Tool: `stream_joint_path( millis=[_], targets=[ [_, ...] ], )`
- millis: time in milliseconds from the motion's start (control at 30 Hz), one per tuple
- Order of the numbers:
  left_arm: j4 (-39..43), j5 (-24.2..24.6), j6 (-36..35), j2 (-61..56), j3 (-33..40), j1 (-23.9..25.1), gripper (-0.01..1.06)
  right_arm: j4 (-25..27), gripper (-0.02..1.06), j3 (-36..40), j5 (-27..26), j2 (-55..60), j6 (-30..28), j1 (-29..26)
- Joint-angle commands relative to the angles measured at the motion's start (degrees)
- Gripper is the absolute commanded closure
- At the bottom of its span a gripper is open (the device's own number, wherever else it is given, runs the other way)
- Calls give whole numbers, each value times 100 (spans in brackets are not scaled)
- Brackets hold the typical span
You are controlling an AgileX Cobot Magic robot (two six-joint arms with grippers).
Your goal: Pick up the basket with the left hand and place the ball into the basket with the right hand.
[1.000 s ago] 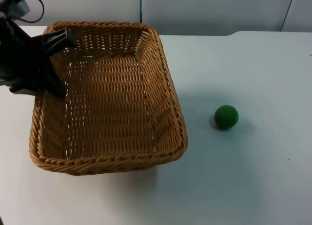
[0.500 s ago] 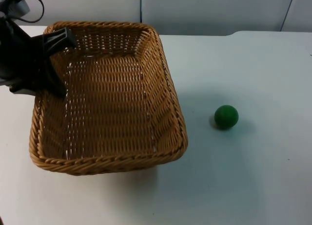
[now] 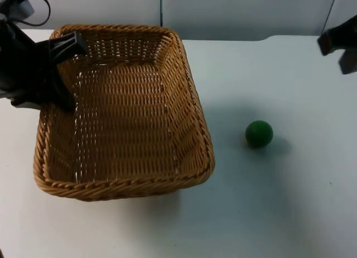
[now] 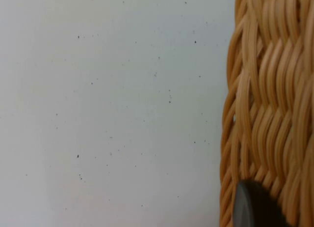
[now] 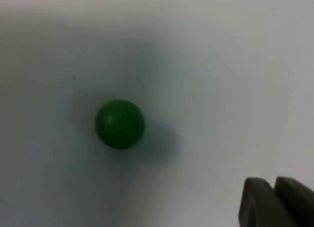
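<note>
A brown wicker basket (image 3: 128, 113) stands at the left of the white table. My left gripper (image 3: 62, 73) is shut on the basket's left rim; the left wrist view has the woven wall (image 4: 270, 114) close up with a black fingertip (image 4: 255, 207) against it. The green ball (image 3: 259, 133) lies on the table to the right of the basket, apart from it. My right gripper (image 3: 340, 52) hangs nearly shut at the far right, behind and to the right of the ball. In the right wrist view the ball (image 5: 120, 124) lies ahead of a fingertip (image 5: 274, 202).
The grey partition wall (image 3: 234, 12) closes off the table's far edge behind the basket. Bare white table (image 3: 268, 202) stretches around the ball and in front of the basket.
My right gripper has come into the top view at the far right edge. The basket, the left gripper and the ball have not moved.
</note>
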Motion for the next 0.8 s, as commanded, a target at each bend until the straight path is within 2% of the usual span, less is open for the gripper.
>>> stream_joint_path(
  millis=[0,33,67,100,167,233,367,567,767],
  targets=[
    [-141,-25,-10,-85,2,2,105,240,83,-200,47,321,16,79],
    [-141,-25,-10,-85,2,2,105,410,68,-309,-20,569,16,128],
    [-141,-25,-10,-85,2,2,105,537,61,-340,-94,734,16,143],
    [-141,-25,-10,-85,2,2,105,537,61,-340,-94,734,16,143],
    [-141,-25,-10,-85,2,2,105,664,47,-345,-389,1026,16,195],
    [-141,-25,-10,-85,2,2,105,708,38,-345,-608,1271,16,252],
    [-141,-36,-10,-85,2,2,105,826,31,-345,-931,1577,16,299],
    [-141,-36,-10,-85,2,2,105,826,31,-345,-1392,1915,16,348],
    [-141,-36,-10,-85,2,2,105,839,31,-345,-1617,2137,16,391]
  ],
)
